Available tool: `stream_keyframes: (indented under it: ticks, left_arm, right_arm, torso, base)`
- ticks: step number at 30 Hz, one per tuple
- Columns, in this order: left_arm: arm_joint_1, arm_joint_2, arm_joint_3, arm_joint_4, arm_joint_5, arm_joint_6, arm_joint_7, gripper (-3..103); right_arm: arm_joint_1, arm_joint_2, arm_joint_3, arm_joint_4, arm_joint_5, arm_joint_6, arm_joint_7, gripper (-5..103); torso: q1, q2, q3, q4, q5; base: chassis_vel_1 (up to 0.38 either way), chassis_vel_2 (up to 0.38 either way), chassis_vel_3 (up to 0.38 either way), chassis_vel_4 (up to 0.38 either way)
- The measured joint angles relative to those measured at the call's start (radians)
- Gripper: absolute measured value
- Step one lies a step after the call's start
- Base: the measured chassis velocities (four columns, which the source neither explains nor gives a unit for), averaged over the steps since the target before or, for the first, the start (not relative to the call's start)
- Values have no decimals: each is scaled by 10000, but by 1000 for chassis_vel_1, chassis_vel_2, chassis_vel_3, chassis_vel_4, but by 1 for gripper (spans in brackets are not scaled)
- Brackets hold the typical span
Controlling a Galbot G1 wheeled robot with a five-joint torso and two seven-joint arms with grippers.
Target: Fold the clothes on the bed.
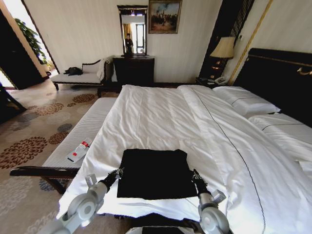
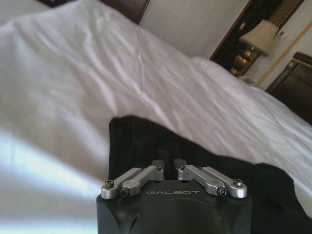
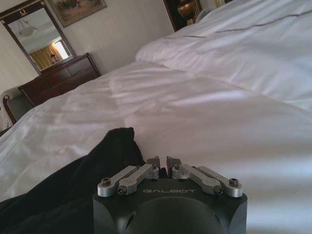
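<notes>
T-shirt [image 1: 155, 173]: soft black cloth, matt, no shine.
Duvet [image 1: 165, 122]: smooth white cloth with soft wrinkles and a little sheen.
My left gripper [image 2: 170, 163]: black matt body, silver metal links that shine.
My right gripper [image 3: 163, 163]: same black body and shiny metal.
Headboard [image 1: 278, 78]: dark glossy wood.

The folded black cotton T-shirt [image 1: 155, 173] lies on the large white-sheeted bed [image 1: 195, 122], at its near edge. The left gripper [image 1: 118, 172] sits at its 9 o'clock, the right gripper [image 1: 195, 174] at 3 o'clock.
</notes>
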Motion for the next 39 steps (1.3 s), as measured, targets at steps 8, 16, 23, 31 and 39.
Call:
stream_keyframes:
  ticks: [8,16,23,31,39]
  left_arm:
    - [-684,-594,-1369,-442,-1090,-1494,1118,40]
    - [-3314,-1358,-328,1909,-1373,401,211,67]
    - [-3689,-2302,-89,3631,-1267,1052,-170,93]
    - [-4437,-3060,464,5065,-993,965,6,100]
    - [-4884,-3604,874,5557,-945,800,158,100]
  right_arm:
    - [506,178,1269,1038,768,364,-433,41]
    - [1479,158,1617,487,1686,107,-190,68]
    - [2450,40,597,-501,1708,-102,17,95]
    - [2596,173,432,-914,1573,-106,93,100]
    - [2742,307,324,-1166,1465,-113,190,100]
  torso:
    - [0,1,0,1,-1]
    - [3,0,2,-10,-1]
    - [3,-1,2,4,0]
    - [1,-1,1,0,5]
    - [0,0,1,0,3]
  base:
    - [0,0,0,0]
    - [0,0,0,0]
    - [0,0,0,0]
    - [0,0,0,0]
    - [0,0,0,0]
